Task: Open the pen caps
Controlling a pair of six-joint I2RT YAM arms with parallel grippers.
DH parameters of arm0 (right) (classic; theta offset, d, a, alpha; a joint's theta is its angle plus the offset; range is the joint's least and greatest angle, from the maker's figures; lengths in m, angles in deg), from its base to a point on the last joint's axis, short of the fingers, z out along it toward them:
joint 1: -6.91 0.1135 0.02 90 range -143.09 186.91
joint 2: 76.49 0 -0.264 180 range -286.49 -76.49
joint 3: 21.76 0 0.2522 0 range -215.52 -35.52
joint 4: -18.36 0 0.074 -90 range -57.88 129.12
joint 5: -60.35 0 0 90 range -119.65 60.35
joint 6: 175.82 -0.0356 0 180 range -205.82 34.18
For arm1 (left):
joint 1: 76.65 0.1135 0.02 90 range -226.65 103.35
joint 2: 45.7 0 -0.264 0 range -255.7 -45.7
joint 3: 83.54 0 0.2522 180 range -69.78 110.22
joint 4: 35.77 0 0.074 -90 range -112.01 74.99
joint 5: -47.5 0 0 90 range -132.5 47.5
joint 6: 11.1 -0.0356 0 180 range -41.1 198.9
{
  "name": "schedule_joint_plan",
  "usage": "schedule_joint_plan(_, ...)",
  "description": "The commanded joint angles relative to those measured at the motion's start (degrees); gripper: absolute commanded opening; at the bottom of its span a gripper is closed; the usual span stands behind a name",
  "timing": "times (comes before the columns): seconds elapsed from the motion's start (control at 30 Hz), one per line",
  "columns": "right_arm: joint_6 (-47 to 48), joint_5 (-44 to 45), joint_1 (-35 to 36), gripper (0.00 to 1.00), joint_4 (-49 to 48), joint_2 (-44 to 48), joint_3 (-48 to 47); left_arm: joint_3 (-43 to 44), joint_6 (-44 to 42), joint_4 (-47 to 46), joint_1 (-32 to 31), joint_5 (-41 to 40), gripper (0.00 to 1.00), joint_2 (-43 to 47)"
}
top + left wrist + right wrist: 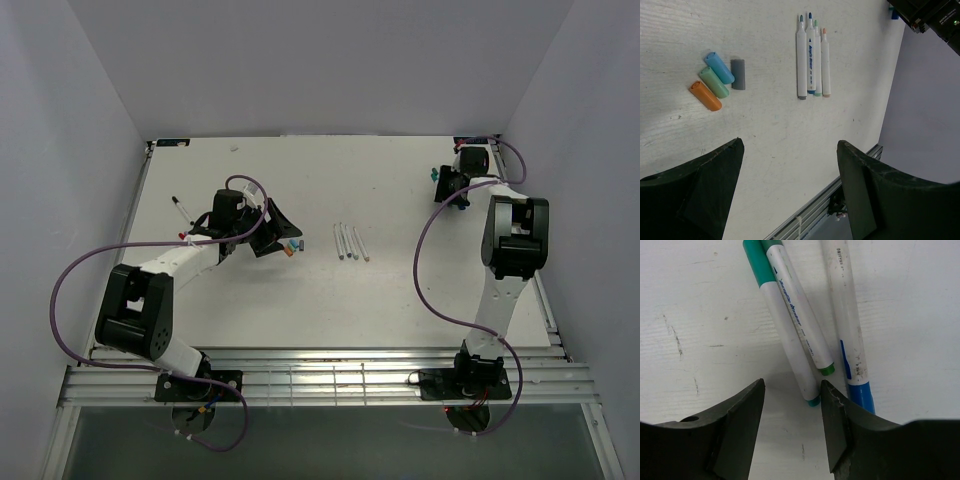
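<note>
On the tabletop (300,320), three capped pens (795,340) are bunched close at 2 o'clock, under the right fingers (835,430), which are parted and grasp nothing. If closed there, two barrels could be caught or rolled apart. The left fingers (860,190) are spread wide, empty; the four loose pen caps (720,80), at 9 o'clock of the uncapped pens (812,60), could be scattered.
</note>
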Motion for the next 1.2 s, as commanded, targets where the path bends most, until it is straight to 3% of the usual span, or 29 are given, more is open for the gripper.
schedule_joint_plan(0.0, -0.7, -1.7, 1.5, 0.54, 0.6, -1.6, -1.4, 0.9, -0.1, -1.1, -0.1, 0.9, 0.86, 0.2)
schedule_joint_plan(0.27, -1.6, -0.9, 2.5, 0.52, 0.9, -2.9, -2.1, 0.5, -0.2, -1.3, -0.1, 1.0, 0.86, -0.1)
schedule_joint_plan(0.57, -0.4, 2.1, 2.5, 0.51, 7.3, -9.6, -13.6, 0.3, -0.4, -1.0, -0.1, 0.8, 0.86, -0.3)
schedule_joint_plan(0.67, -0.4, 1.9, 2.5, 0.45, 8.3, -10.2, -14.5, 0.4, -0.4, -1.0, -0.1, 0.6, 0.86, -0.4)
schedule_joint_plan(0.8, 0.6, 1.4, 2.9, 0.18, 8.2, -9.9, -13.0, 0.7, -0.2, -0.8, -0.1, 0.4, 0.86, -0.6)
schedule_joint_plan(0.9, 2.0, -0.5, 2.9, 0.08, 8.2, -10.5, -13.2, 1.1, 0.2, -0.4, -0.1, 0.2, 0.86, -0.2)
schedule_joint_plan(1.17, 1.7, -10.1, 5.6, 0.08, 6.6, -5.3, -12.2, 2.5, 0.7, 1.9, -0.2, -1.0, 0.86, 2.5)
